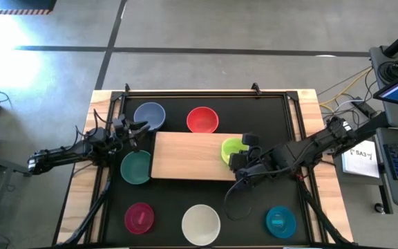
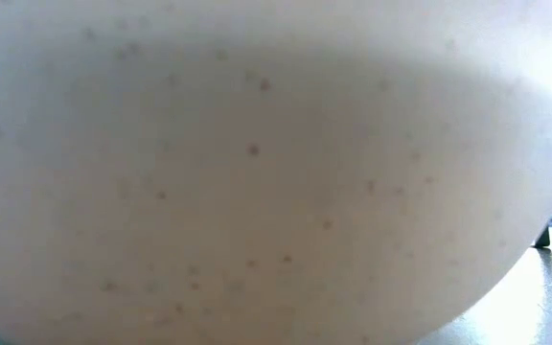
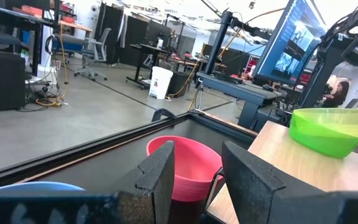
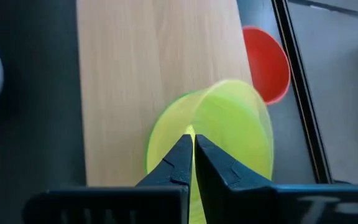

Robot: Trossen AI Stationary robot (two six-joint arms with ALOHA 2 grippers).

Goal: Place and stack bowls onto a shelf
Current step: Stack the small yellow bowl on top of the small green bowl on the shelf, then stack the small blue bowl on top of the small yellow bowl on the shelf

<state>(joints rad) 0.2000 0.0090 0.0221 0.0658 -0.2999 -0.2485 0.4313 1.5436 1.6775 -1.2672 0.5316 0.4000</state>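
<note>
A yellow-green bowl (image 1: 231, 148) (image 4: 229, 130) is over the right end of the light-wood shelf (image 1: 188, 155), and my right gripper (image 4: 193, 152) (image 1: 239, 158) is shut on it. A darker green edge (image 4: 159, 127) shows beneath it; whether that is another bowl I cannot tell. My left gripper (image 3: 197, 180) (image 1: 140, 130) waits open at the table's left, between the blue-grey bowl (image 1: 149, 115) and the teal-green bowl (image 1: 136, 167). Behind the shelf stands the red bowl (image 1: 202, 119). My right gripper pinches the yellow-green bowl's rim (image 4: 191, 132) on the side nearest the arm, one finger inside the bowl and one outside. The fingers slant down from the table's right. The bowl looks tipped in the hold; whether its base touches the shelf I cannot tell.
Along the near edge stand a magenta bowl (image 1: 139, 218), a cream-white bowl (image 1: 201, 223) that fills the low view (image 2: 257, 163), and a teal-blue bowl (image 1: 280, 220). The shelf's left and middle show bare wood (image 4: 142, 74). Cables lie beside the table's right edge.
</note>
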